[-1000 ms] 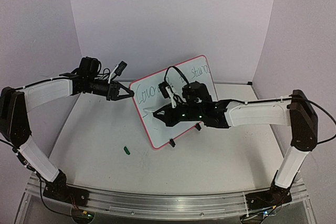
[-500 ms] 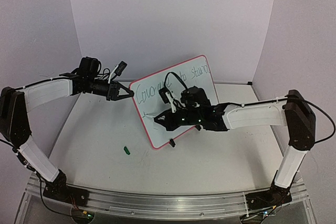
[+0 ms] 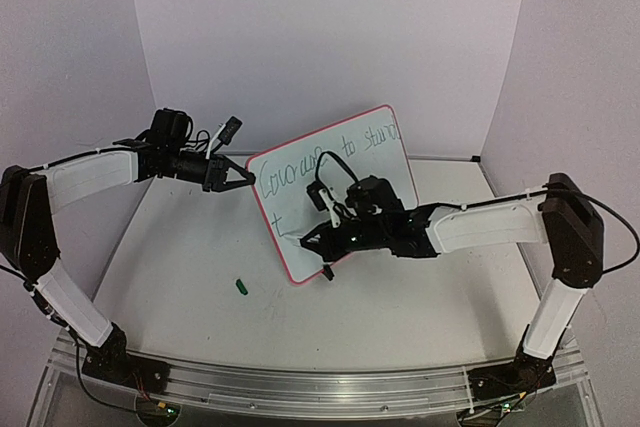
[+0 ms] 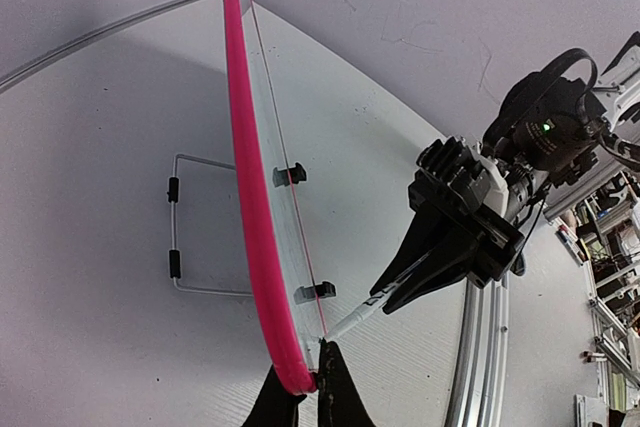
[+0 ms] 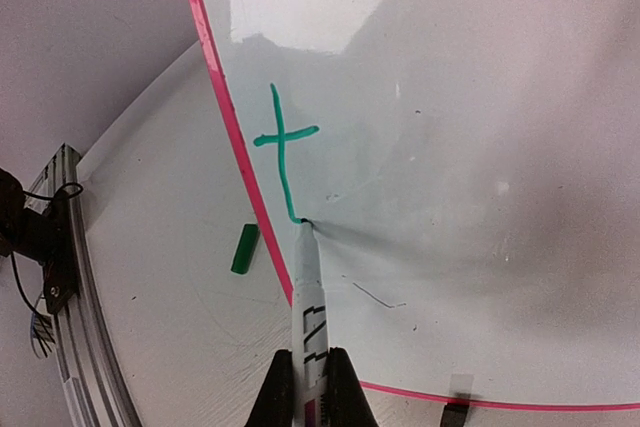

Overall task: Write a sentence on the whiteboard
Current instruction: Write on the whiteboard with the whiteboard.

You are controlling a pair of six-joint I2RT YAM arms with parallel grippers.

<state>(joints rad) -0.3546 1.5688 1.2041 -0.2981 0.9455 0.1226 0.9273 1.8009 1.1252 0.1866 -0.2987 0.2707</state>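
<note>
The whiteboard (image 3: 392,173), white with a pink frame, stands tilted on the table. Its green sentence reads "Courage to stand" (image 3: 325,155) on the top line, with a single "t" (image 5: 284,147) below it at the left. My left gripper (image 3: 243,179) is shut on the board's upper left edge; in the left wrist view its jaws (image 4: 305,375) pinch the pink frame (image 4: 250,207). My right gripper (image 5: 310,365) is shut on a white marker (image 5: 307,292). The marker's tip touches the board at the foot of the "t".
A green marker cap (image 3: 241,286) lies on the table left of the board's lower corner. Black clip feet (image 3: 327,272) and a wire stand (image 4: 175,222) hold the board up. An aluminium rail (image 3: 300,387) runs along the near edge, and walls close in the back and sides.
My right gripper has moved down and slightly to the right across the board with the marker, and a "t" has appeared on the second line. The left arm has stayed still.
</note>
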